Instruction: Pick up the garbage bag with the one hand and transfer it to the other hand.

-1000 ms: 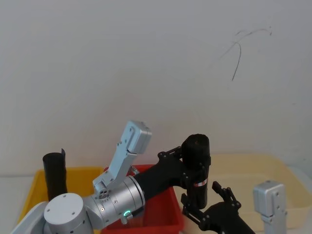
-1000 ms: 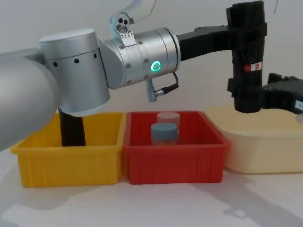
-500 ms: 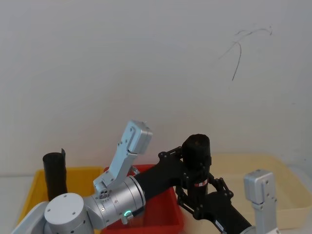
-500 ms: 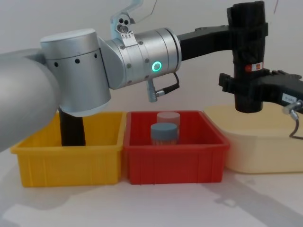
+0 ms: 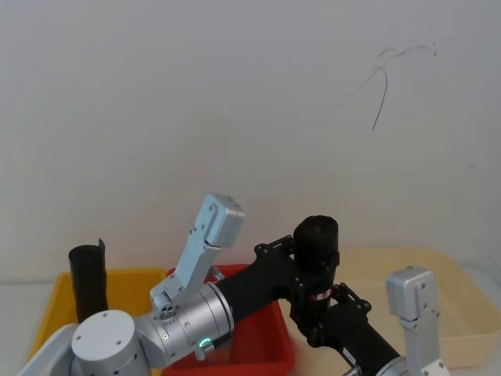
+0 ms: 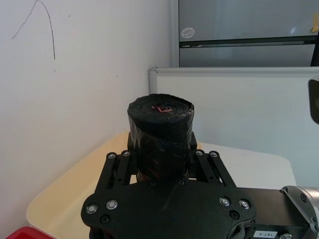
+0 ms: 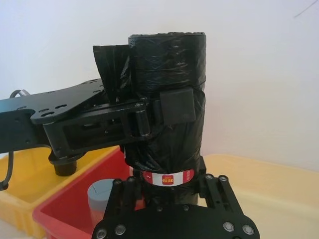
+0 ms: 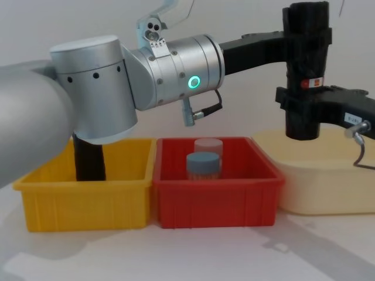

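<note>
Far left on the worktop (image 8: 176, 257) you've got a yellow bin (image 8: 88, 199) w/ a plain black roll (image 8: 89, 163) standing upright in it. Above it the L arm w/ the green ring (image 8: 192, 82) reaches across to the right.

Next along is the red bin (image 8: 214, 199), touching the yellow one. It holds two jars: a blue-lidded jar (image 8: 203, 164) in front and a pale-lidded jar (image 8: 208, 145) just behind.

The garbage bag (image 8: 306, 61) is upright in mid-air, clear of the bins, over the left end of the cream tub (image 8: 328, 187) as the chest view has it. The L pincer (image 8: 304, 40) is clamped on the bag's upper part, above the red-and-white label (image 8: 312, 83). The R pincer (image 8: 302, 106) comes in from the right and is closed tight on the lower part, just below that label, so you've got both pincers gripping the bag at once. The bag's bottom end hangs free under the R pincer, apart from the tub.
</note>
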